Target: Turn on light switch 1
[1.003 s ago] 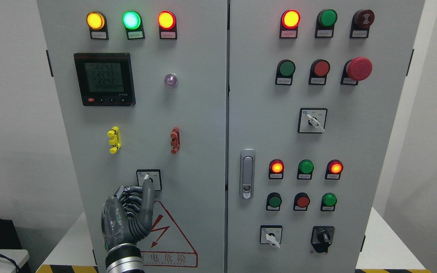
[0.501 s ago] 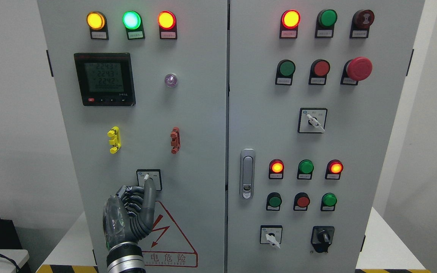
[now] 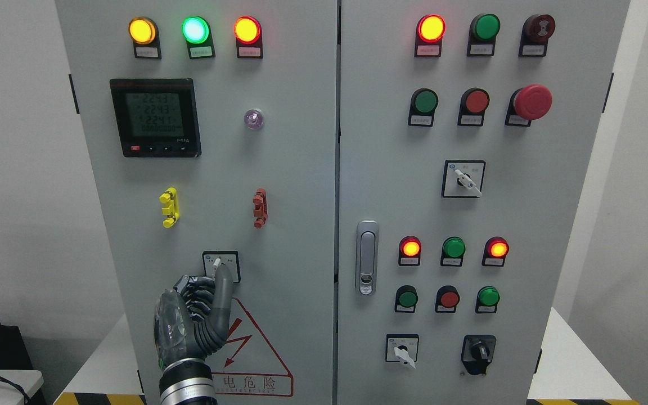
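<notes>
Standing tall and filling the view: a big grey cabinet [image 3: 279,185] with two doors side by side. Sitting high on the left door: a black screen [image 3: 155,117] showing pale numbers. Glowing in a row above it: a yellow lamp [image 3: 142,31], a green lamp [image 3: 195,30] and a red lamp [image 3: 246,30]. Sticking out on the right door: a big red mushroom button [image 3: 532,102], well apart from the work. Hanging by the middle gap: a silver door handle [image 3: 367,257]. Showing under the hand: a red warning triangle [image 3: 248,349], partly hidden by the wrist. Sitting above the switch: a yellow clip [image 3: 169,207] and a dark red clip [image 3: 259,208], both clear of the hand.

Reaching up from the bottom edge, left of the middle: the left hand [image 3: 192,320]. Pointing one grey finger [image 3: 222,287] straight up, the others curling in together and holding nothing. Touching the fingertip to light switch 1 [image 3: 220,263], low on the left door. Covering the lower part of the switch plate, so hard to tell which way the small white knob is turning.
</notes>
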{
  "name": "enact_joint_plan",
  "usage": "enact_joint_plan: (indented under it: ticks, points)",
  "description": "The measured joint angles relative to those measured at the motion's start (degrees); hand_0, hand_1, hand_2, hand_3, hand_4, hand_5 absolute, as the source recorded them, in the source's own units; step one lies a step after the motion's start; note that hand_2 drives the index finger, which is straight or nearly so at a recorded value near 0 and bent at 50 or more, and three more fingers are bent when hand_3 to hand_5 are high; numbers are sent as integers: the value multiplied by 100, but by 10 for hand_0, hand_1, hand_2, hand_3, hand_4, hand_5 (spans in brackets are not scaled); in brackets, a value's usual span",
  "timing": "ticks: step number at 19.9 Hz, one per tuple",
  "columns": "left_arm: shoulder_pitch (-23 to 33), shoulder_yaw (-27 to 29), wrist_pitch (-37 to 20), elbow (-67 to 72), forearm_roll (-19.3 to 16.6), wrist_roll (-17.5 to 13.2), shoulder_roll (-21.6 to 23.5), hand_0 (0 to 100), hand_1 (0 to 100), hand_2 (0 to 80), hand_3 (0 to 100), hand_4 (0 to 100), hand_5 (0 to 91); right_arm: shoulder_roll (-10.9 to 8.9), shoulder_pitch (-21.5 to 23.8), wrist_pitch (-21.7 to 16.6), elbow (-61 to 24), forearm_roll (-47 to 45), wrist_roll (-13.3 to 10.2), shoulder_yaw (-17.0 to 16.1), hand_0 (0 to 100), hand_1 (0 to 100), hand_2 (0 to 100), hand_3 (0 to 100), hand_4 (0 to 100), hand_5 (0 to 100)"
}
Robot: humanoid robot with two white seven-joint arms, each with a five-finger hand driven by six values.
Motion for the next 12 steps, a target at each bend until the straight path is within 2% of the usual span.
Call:
enact_joint_plan:
  ticks: [12]
  points:
    - [-43, -9, 58, 23, -2, -6, 0, 211, 287, 541, 812, 852, 781, 0, 0, 0, 0, 0, 2, 0, 120, 389, 0, 0, 0, 0]
